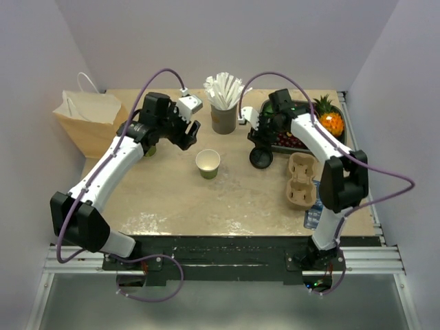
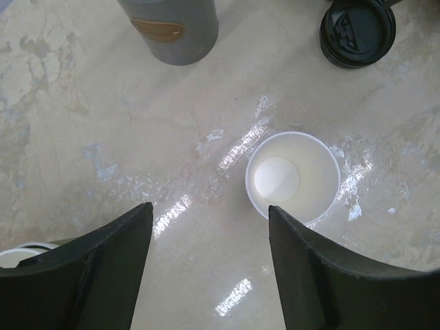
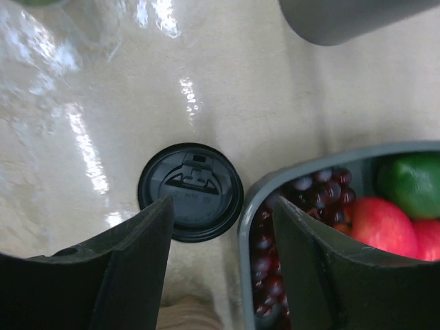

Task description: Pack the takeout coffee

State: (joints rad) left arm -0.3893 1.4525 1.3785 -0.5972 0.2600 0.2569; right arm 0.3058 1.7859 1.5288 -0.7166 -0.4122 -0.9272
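Closest to us, the left gripper (image 2: 210,210) has its dark fingers (image 2: 103,268) spread wide, with only bare surface (image 2: 103,124) between them. Just past its right finger stands the green paper cup (image 2: 293,177), upright and uncovered. We see its white inside down to the bottom, with nothing in it. From above, it sits near the middle of the surface, a little toward the far edge.

Its black lid (image 3: 190,191) lies flat to the cup's right, apart from it and just beside the near left corner of the grey tray (image 3: 309,165). The right gripper (image 3: 221,206) hangs over the lid, fingers spread, pinching nothing.

The tray, in the far right corner, holds dark grapes (image 3: 309,199), a red apple (image 3: 385,223), a lime (image 3: 409,182) and a spiky-crowned orange fruit (image 1: 331,122). A grey cup (image 1: 223,118) by the far edge holds white straws (image 1: 223,88).

That cup bears a tan patch (image 2: 158,29), and the lid has raised marks. We cannot read either.

A paper bag (image 1: 88,122) stands at the far left corner, and a cardboard cup carrier (image 1: 301,180) lies by the right edge. The widest bare stretch runs from the green cup to the near edge.
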